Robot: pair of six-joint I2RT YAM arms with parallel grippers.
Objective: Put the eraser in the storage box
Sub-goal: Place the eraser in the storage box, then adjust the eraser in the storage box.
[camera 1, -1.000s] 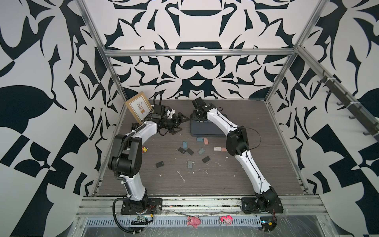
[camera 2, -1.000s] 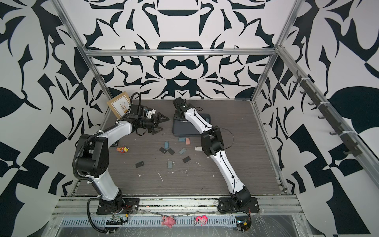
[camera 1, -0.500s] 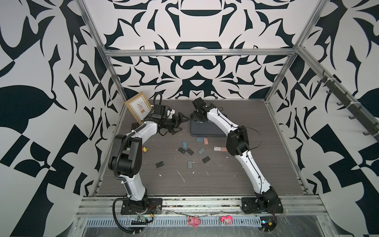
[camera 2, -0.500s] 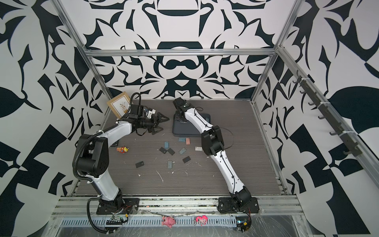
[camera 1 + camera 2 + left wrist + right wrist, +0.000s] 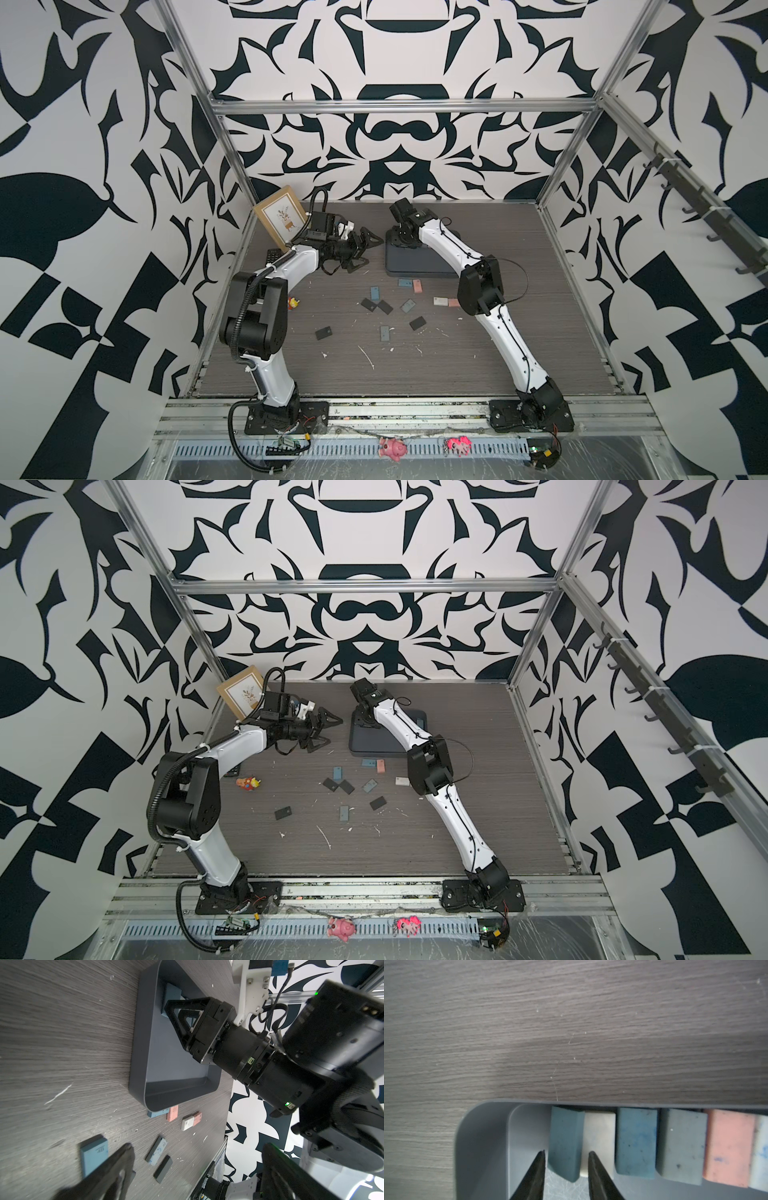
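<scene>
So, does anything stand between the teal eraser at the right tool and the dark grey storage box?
Nothing visible. The teal rectangular rubber eraser already stands inside the shallow dark grey plastic storage box, beside a white rectangular eraser at a row's end. The right tool straddles it, jaws slightly apart.

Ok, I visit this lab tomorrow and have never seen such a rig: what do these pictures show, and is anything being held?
Two white-and-black robot arms stand at a dark table. Both top views look down on the whole scene; each wrist picture comes from a camera on one arm. On the table are loose erasers, a tan picture frame and a small toy. The right hand reaches into the grey storage box, its fingers either side of a teal eraser that leans against a white eraser; they seem just clear of it, so nothing looks gripped. The left hand hovers wide open and empty.
</scene>
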